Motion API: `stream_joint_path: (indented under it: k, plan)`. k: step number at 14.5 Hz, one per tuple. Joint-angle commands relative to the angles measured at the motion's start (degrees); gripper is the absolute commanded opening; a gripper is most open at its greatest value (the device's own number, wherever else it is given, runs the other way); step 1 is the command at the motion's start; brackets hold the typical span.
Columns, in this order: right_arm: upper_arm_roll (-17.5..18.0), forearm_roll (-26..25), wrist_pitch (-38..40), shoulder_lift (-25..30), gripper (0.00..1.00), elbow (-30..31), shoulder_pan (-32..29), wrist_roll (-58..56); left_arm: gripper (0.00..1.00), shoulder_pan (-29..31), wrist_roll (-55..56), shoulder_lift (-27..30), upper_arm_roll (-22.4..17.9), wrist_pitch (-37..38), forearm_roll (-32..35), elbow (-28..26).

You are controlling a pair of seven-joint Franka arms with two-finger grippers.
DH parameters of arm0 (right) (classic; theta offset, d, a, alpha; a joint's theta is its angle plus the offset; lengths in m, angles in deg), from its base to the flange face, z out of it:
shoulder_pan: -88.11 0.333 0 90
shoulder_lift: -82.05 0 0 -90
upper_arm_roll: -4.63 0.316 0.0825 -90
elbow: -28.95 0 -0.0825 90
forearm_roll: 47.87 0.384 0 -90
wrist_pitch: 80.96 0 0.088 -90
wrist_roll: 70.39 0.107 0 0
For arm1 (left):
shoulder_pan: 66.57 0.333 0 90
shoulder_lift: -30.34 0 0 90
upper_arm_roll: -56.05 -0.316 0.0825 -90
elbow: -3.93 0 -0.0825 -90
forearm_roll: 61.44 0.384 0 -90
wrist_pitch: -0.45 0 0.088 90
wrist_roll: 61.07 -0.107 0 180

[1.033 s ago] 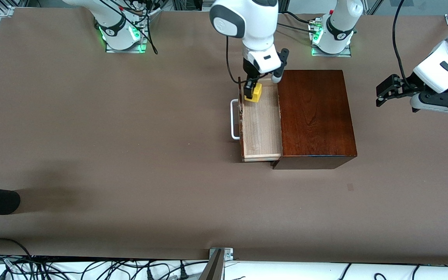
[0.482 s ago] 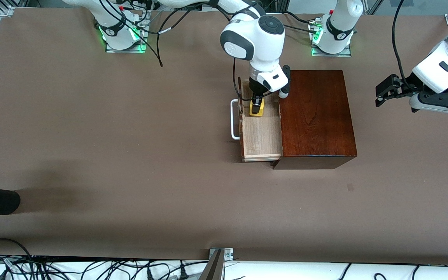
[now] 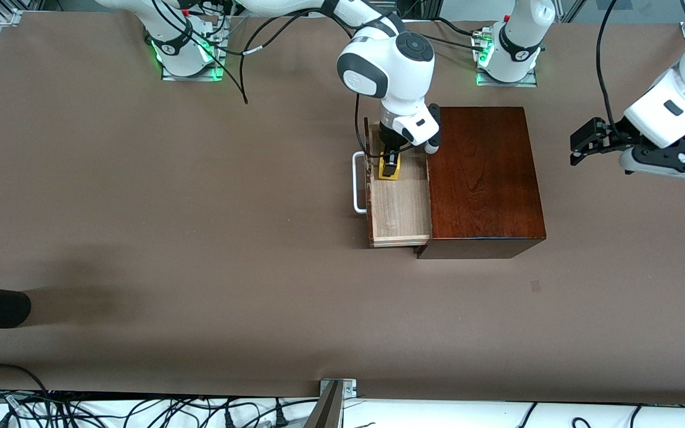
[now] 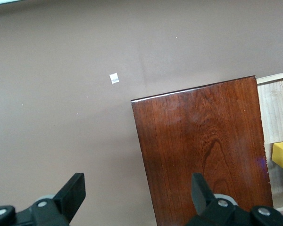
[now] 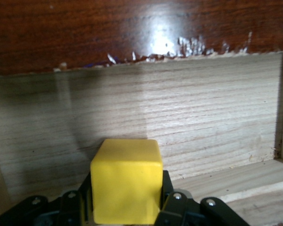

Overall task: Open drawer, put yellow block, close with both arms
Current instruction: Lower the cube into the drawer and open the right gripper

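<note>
Right gripper (image 3: 390, 161) clamped on yellow block (image 3: 390, 171), lowered since a second ago into open drawer (image 3: 399, 205), seemingly near its floor; release next. Left gripper (image 3: 583, 142) spread empty, waiting over desk (image 3: 200, 238).

light: bright, even | glare: glossy box top (image 5: 170, 37) | shadow: soft on table (image 3: 81, 297) | focus: sharp
</note>
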Motion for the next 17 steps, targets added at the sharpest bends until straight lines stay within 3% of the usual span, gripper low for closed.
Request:
stream_joint_path:
  k: [1, 6, 7, 8, 13, 17]
  plan:
    - [0.0, -0.7, 0.3, -0.1, 0.0, 0.5, -0.3, -2.6, 1.0, 0.3, 0.4, -1.2, 0.1, 1.0, -1.5, 2.6]
    - [-0.1, -0.7, 0.2, -0.4, 0.0, 0.9, -1.1, -3.2, 1.0, 0.5, 0.4, -1.3, 0.1, 1.1, -1.4, 3.6]
    - [-0.1, -0.7, 0.2, -0.4, 0.26, 0.9, -1.1, -3.2, 1.0, 0.5, 0.4, -1.2, 0.1, 1.1, -1.4, 3.6]
    - [-0.1, -0.6, 0.1, -0.4, 0.99, 0.9, -1.2, -3.4, 1.0, 0.6, 0.4, -1.2, 0.1, 1.1, -1.4, 3.6]
    - [0.1, -0.3, -0.1, 0.1, 1.0, -0.1, -1.5, -3.1, 1.0, 0.5, 0.4, -1.2, 0.1, 1.1, -1.4, 3.6]
    - [-0.3, 3.3, 0.6, 1.5, 1.0, -3.0, -1.5, -2.7, 1.0, 0.6, 0.4, -1.3, 0.1, 1.1, -1.4, 3.6]
